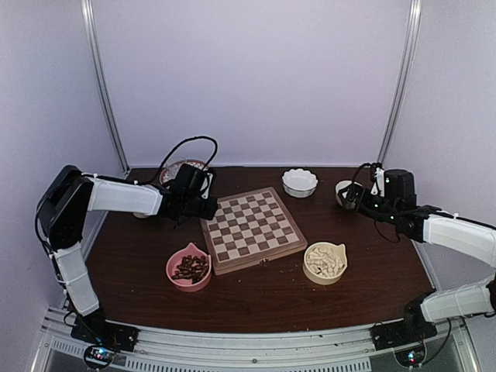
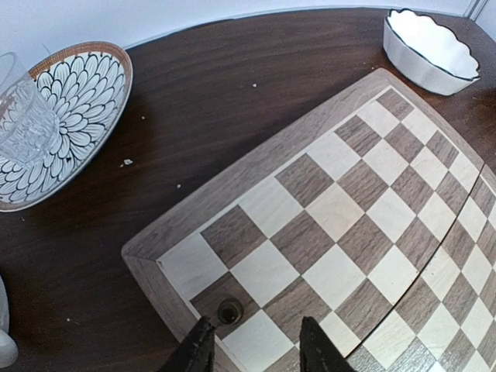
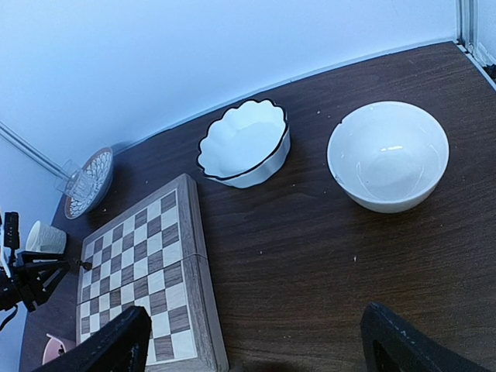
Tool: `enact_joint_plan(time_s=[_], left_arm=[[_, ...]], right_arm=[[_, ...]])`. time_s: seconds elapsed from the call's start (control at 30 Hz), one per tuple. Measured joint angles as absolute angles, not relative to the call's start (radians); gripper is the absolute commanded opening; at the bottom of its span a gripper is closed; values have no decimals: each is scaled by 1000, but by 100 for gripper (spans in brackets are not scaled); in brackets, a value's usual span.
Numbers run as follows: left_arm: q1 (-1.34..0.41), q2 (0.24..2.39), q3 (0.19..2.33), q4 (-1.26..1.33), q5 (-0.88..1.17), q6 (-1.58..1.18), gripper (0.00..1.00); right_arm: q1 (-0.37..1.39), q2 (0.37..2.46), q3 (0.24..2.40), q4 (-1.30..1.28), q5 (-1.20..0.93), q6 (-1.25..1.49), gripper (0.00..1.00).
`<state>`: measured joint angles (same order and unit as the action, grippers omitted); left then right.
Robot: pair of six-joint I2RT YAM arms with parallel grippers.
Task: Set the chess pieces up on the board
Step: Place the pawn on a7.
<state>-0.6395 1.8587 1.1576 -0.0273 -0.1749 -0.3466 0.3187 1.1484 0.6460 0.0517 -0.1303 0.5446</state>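
Placing step: left hand (image 2: 256, 322) parted and empty, dark piece (image 2: 229, 311) standing free on the board (image 2: 256, 167) edge row; next, close the left fingers again at it; right hand (image 3: 256, 310) released.

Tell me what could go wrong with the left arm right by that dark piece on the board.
1. The left jaws stand only partly apart, with the dark piece right beside one finger; pulling away could tip it.
2. The piece stands in the outer row of the board, so if tipped it might roll off onto the table.
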Motion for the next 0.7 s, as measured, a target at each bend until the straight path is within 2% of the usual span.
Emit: enact_joint_plan(time_s=[0.7], left_arm=[[-634,1988,1261,-178,-208,-350,28]], right_arm=[[319,1131,646,40,-122,545,98]])
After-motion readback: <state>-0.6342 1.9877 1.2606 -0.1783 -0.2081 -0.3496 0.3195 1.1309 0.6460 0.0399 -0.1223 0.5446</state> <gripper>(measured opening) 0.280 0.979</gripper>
